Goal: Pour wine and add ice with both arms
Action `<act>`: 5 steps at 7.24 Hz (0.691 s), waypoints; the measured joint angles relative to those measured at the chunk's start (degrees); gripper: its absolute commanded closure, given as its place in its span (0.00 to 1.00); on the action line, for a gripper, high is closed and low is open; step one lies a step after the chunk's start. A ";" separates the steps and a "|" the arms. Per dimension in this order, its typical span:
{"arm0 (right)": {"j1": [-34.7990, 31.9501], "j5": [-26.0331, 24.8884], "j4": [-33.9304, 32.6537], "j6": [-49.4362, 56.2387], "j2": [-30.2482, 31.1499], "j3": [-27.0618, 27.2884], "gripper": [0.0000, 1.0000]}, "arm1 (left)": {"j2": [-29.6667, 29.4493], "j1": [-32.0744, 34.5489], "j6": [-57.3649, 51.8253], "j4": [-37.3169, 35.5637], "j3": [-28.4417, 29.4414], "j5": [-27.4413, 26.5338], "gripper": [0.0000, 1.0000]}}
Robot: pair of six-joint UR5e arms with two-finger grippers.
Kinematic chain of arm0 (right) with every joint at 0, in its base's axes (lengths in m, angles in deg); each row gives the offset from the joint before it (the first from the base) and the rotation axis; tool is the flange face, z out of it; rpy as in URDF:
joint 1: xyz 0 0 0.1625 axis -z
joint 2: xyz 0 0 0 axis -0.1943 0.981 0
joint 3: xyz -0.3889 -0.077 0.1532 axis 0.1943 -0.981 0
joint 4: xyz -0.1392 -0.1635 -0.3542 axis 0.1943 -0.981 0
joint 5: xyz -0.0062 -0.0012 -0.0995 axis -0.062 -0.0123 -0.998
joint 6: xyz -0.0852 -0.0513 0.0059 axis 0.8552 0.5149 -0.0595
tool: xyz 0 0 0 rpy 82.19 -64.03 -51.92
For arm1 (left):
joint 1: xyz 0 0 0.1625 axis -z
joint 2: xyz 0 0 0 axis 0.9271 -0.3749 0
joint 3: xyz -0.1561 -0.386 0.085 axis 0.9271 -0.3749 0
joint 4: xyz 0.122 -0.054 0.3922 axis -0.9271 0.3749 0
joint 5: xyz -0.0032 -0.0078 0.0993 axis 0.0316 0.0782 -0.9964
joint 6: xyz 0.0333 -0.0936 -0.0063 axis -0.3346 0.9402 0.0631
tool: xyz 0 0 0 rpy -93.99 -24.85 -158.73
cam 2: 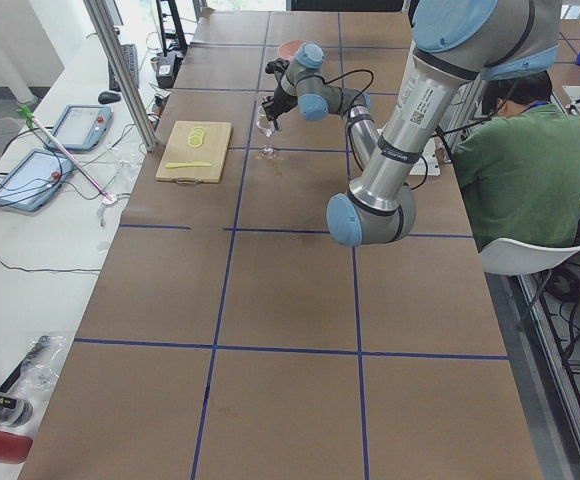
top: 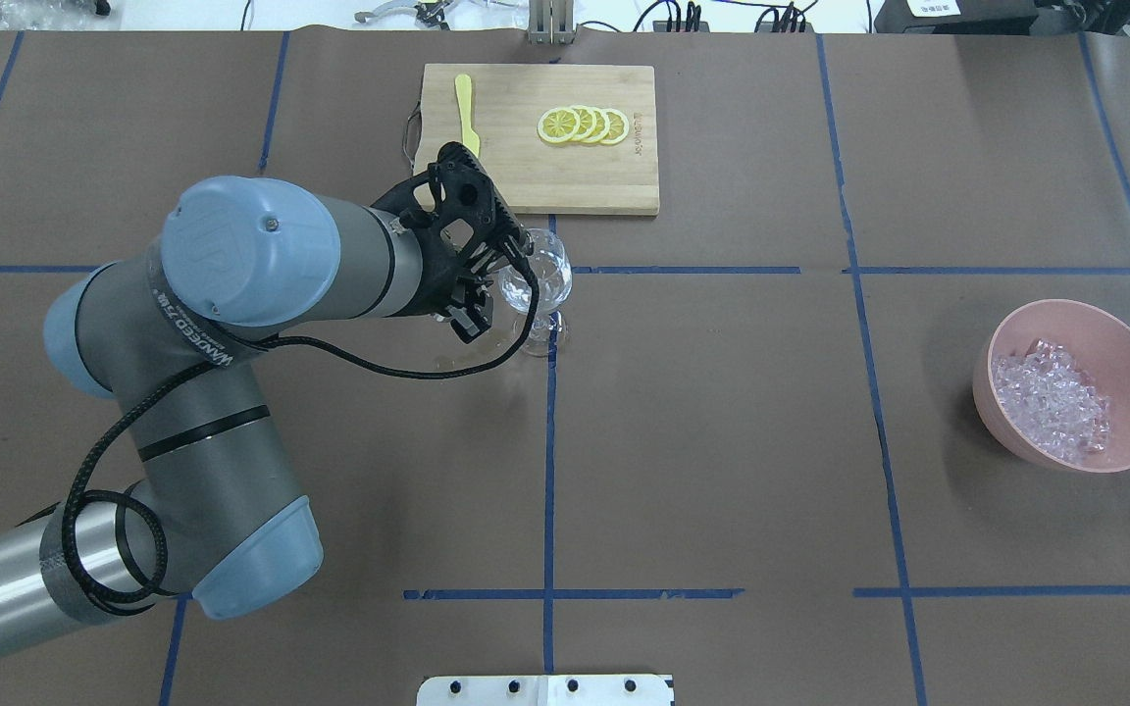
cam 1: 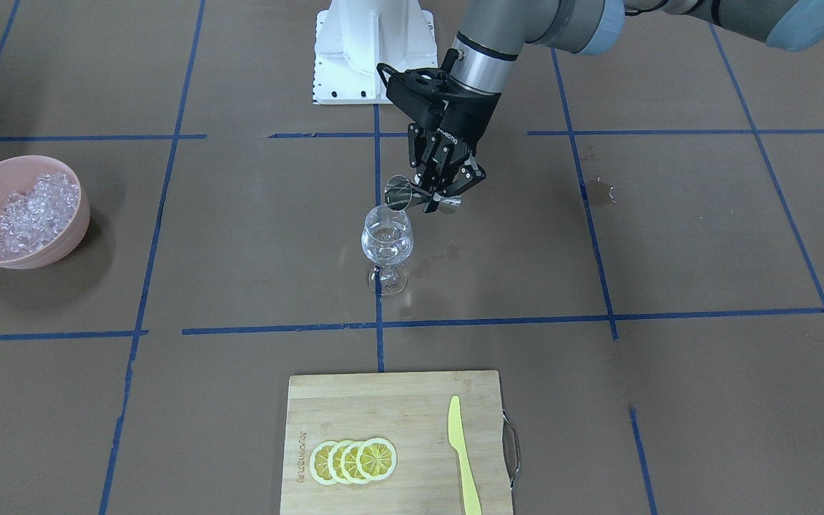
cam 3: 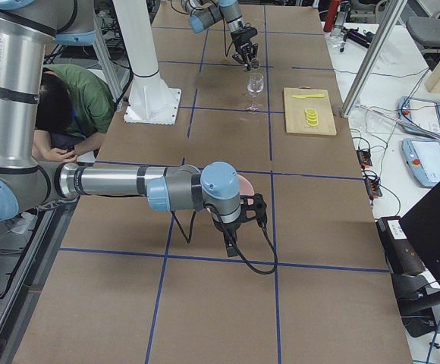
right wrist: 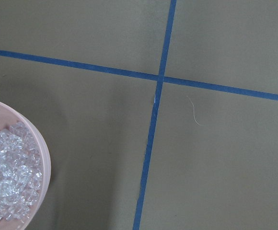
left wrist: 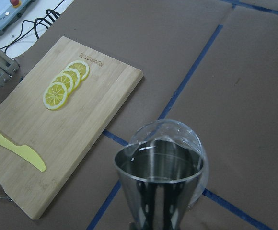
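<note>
At the left edge of the front-facing view, the ice [cam 1: 34, 213] lies heaped in a pink bowl [cam 1: 61, 247]. At centre, the wine glass [cam 1: 387, 239] stands upright. Just above its rim a steel jigger [cam 1: 403, 193] lies nearly level, its mouth pointing frame-left, pinched by the left gripper [cam 1: 444, 193]. The right gripper [cam 3: 244, 212] hangs beside the bowl; whether it is spread or pressed together cannot be told.

Brown, blue-taped tabletop [cam 1: 669, 236] carries a clear stemmed wine glass [cam 1: 386, 239], round pink bowl [cam 1: 74, 230] and rectangular bamboo cutting board [cam 1: 383, 408].
</note>
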 measured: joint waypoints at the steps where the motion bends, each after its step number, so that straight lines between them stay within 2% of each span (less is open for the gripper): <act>1: 0.00 0.00 0.00 0.00 0.00 0.00 0.00 | -0.80 -0.03 -0.82 -2.49 -0.18 -0.02 1.00; 5: 0.00 0.00 0.00 0.00 0.01 -0.06 0.00 | -2.60 -0.08 -2.86 -9.14 -0.36 -0.09 1.00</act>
